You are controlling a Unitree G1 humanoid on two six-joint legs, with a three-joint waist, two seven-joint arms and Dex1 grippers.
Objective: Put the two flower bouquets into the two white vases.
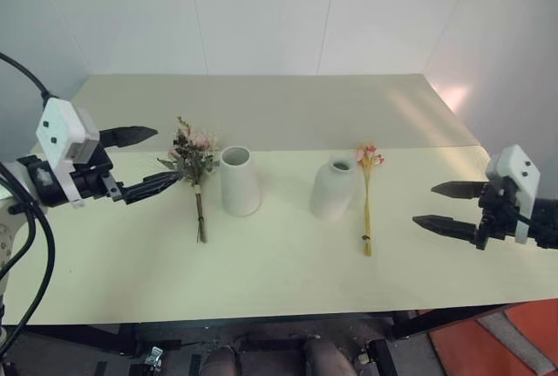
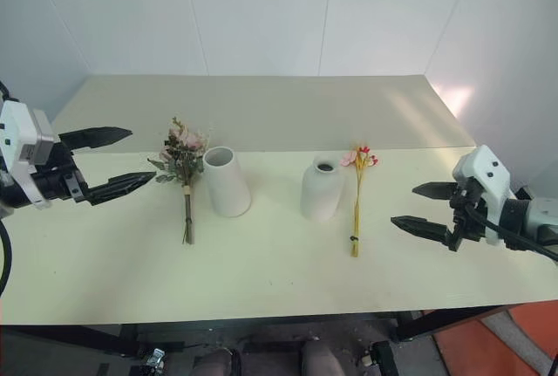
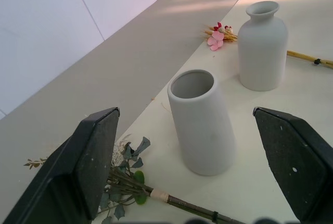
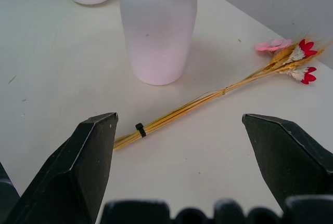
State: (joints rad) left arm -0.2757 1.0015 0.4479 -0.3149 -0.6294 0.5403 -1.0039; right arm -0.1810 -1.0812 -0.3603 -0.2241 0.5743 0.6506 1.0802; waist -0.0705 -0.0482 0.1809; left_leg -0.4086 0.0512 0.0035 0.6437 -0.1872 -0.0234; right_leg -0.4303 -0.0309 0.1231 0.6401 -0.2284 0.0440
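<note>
Left eye view: the table [image 1: 288, 280] fills the middle of the frame. At centre left the rose bouquet [image 1: 193, 171] lies flat, stems toward the lower edge, just left of the tall vase [image 1: 239, 181]. The round vase [image 1: 335, 188] stands right of centre with the wheat bouquet [image 1: 368, 193] lying just to its right. Each bunch lies beside a vase on its outer side, likely so that each arm takes its own. At the left edge the left gripper [image 1: 139, 162] hovers with fingers spread, empty, tips near the blossoms. At the right edge the right gripper [image 1: 449, 206] hangs wide apart, well clear of the wheat

Left wrist view: spread fingers [image 3: 88, 167] frame the tall vase, rose stems at lower centre

Right wrist view: parted fingers [image 4: 83, 167] bracket the tied wheat stalks at centre, apparently lined up for a grasp
</note>
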